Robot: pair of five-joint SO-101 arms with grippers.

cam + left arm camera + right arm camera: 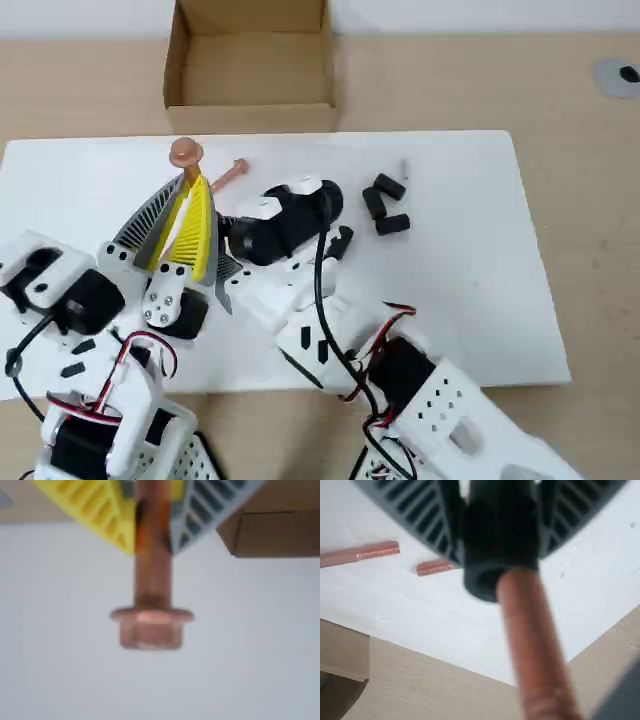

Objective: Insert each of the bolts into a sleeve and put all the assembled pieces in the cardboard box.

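My left gripper (pixel 189 182), with one yellow and one grey finger, is shut on a copper bolt (pixel 152 580). The bolt's flanged head (pixel 185 152) sticks out past the fingertips, just above the white mat. My right gripper (pixel 500 540) is shut on a black sleeve (pixel 492 555), and a copper bolt shaft (pixel 532 645) comes out of the sleeve toward the camera. In the high view the right arm (pixel 285 225) lies close beside the left gripper, its fingertips hidden. Another bolt (pixel 232 172) lies on the mat, and four loose black sleeves (pixel 384 205) lie to the right.
The open cardboard box (pixel 250 117) stands behind the white mat (pixel 460 300), just beyond the left gripper. Threaded ends of two bolts (pixel 380 551) show over the mat in the right wrist view. Wooden tabletop surrounds the mat. Cables trail at the arms' bases.
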